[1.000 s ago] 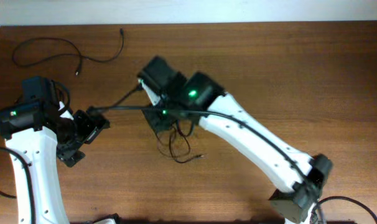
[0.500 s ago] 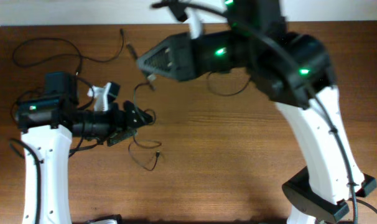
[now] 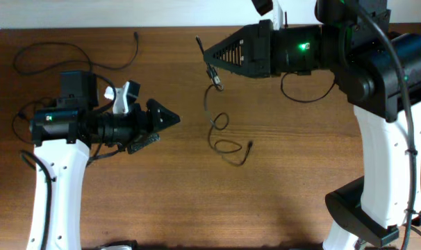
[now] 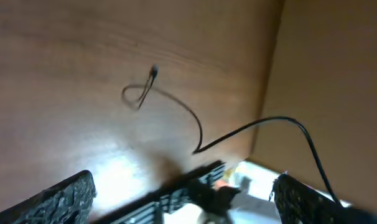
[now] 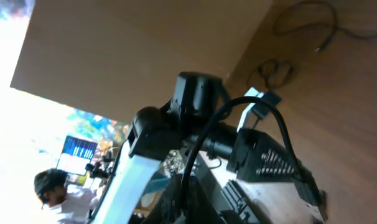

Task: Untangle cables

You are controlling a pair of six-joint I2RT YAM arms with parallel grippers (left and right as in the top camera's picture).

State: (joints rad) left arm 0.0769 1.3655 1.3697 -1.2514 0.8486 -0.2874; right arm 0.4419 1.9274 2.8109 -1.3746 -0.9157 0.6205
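Overhead view: two arms are facing each other across the wooden table point(image 3: 315, 198). The right tool point(image 3: 205, 53) is reaching in from the upper right and pointing left, with its jaws pressed together into one dark wedge. It is pinching the upper stretch of the middle cable point(image 3: 224, 142). A short end of that cable is sticking up past the tool tip. The rest is hanging down from the tip through a small plug. It is then lying on the table in two loose loops, one below the other, with its free plug end lying just right of the lower loop.

The left tool point(image 3: 169, 128) is pointing right, level with the upper loop and near it but apart from it. Its jaws are standing spread, with nothing between them.

Left wrist view: the two fingers point(image 4: 64, 196) are sitting at opposite lower corners of the frame. The same cord point(image 4: 176, 106) is lying beyond them on the wood, crossing itself in a small loop near its plug.

A second cable point(image 3: 58, 46) is lying by itself at the far left corner of the table, well apart from the middle cable, in a loop that crosses itself with both ends free.

The right wrist view is blurred. It is showing the left arm and little of its own fingers, so their closure cannot be judged from it.
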